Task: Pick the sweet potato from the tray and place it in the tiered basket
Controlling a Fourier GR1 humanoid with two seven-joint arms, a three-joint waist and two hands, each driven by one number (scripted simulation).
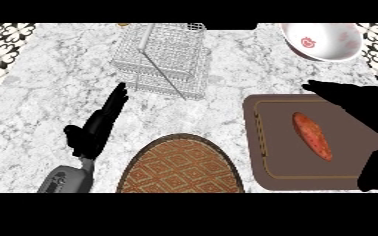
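Note:
An orange-red sweet potato (312,135) lies on a brown tray (277,145) at the right of the counter. My right hand (347,100) hovers over the tray's far right corner, fingers straight and pointing left, just up and right of the sweet potato without touching it. The white wire tiered basket (162,60) stands at the back centre-left. At the lower left, my left hand (100,122) rests open with fingers pointing up toward the basket.
A white bowl with pink marks (323,41) sits at the back right, behind the tray. A round woven mat with a diamond pattern (181,167) lies at the front centre, between my hands. The counter is white marble.

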